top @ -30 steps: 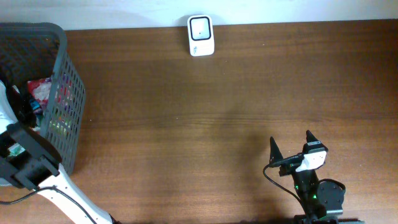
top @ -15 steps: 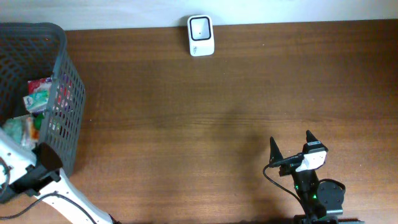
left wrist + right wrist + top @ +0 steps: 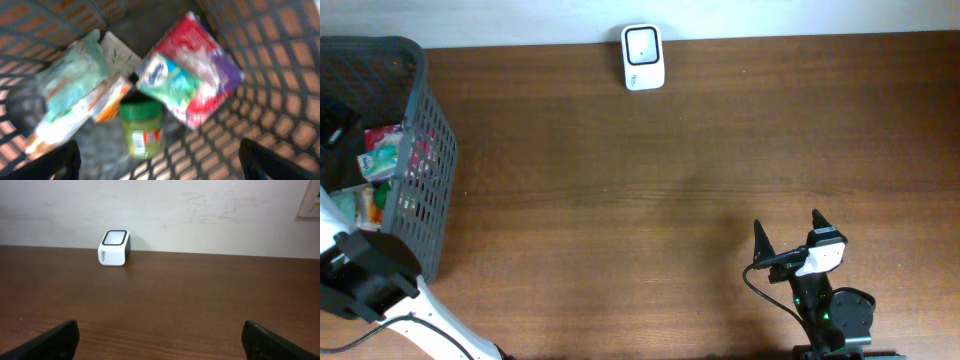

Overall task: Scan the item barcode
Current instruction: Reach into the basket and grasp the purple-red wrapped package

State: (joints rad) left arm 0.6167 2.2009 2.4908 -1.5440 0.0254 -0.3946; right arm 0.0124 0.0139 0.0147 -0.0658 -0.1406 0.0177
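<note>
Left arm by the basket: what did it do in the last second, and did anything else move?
The left arm drew back, uncovering the packets in the basket. The left gripper now hangs open above them, holding nothing. The right gripper, open, and the white scanner stayed put.

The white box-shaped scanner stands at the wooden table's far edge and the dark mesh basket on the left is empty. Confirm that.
One part is wrong: the dark mesh basket is not empty; the left wrist view shows a green-lidded jar and colourful packets inside. The white box-shaped scanner does stand at the far edge.
</note>
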